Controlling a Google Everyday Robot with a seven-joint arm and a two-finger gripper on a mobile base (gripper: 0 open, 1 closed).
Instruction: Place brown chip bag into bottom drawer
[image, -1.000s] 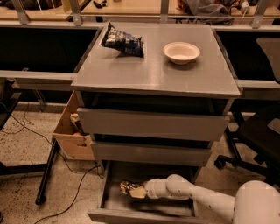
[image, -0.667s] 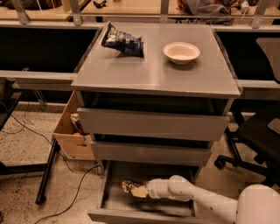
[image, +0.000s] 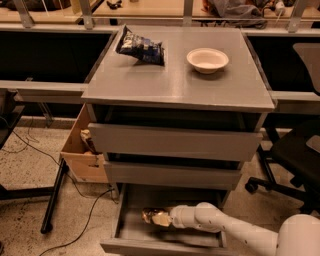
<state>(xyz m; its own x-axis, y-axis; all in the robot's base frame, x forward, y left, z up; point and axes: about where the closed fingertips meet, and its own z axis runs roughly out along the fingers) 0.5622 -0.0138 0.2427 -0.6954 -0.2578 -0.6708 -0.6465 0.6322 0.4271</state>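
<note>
The brown chip bag (image: 154, 217), crumpled and shiny gold, is inside the pulled-out bottom drawer (image: 165, 246), low over its floor near the left-middle. My gripper (image: 169, 219) reaches into the drawer from the right on a white arm and is open at the bag's right end. The bag and the wrist mostly hide the fingers. The two upper grey drawers stand closed above.
On the cabinet top lie a dark blue chip bag (image: 140, 48) and a white bowl (image: 207, 60). A cardboard box (image: 82, 150) stands left of the cabinet, with cables on the floor. A black office chair (image: 295, 160) is at the right.
The arm and the bag have hardly shifted inside the drawer; nothing else has moved.
</note>
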